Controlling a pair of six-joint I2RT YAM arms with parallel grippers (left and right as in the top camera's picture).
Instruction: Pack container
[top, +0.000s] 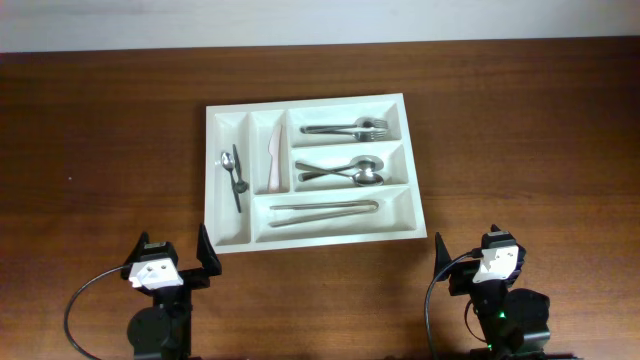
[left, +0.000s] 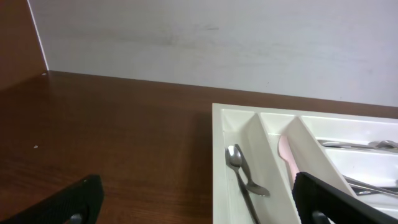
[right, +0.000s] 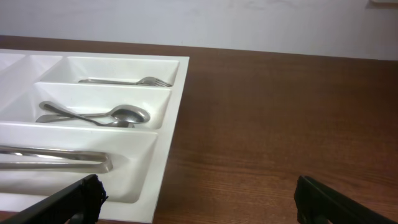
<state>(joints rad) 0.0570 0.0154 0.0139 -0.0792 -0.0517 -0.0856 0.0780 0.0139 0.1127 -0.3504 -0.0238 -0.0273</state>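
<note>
On the table, from above, the tray (top: 228, 226) lies ahead of the left gripper (top: 172, 252) and right gripper (top: 470, 256), both wide open and empty; each wrist view shows it beyond the spread jaws, untouched.

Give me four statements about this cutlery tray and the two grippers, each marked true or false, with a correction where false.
1. The forks lie in the cutlery tray's long compartment farthest from the arms. True.
2. The tongs lie in the middle long compartment. False: they lie in the long compartment nearest the arms, and spoons occupy the middle one.
3. The left gripper and the right gripper are both open and empty. True.
4. The pale plastic knife sits in the leftmost narrow slot. False: it sits in the second narrow slot, and the leftmost one holds a small spoon.
</note>
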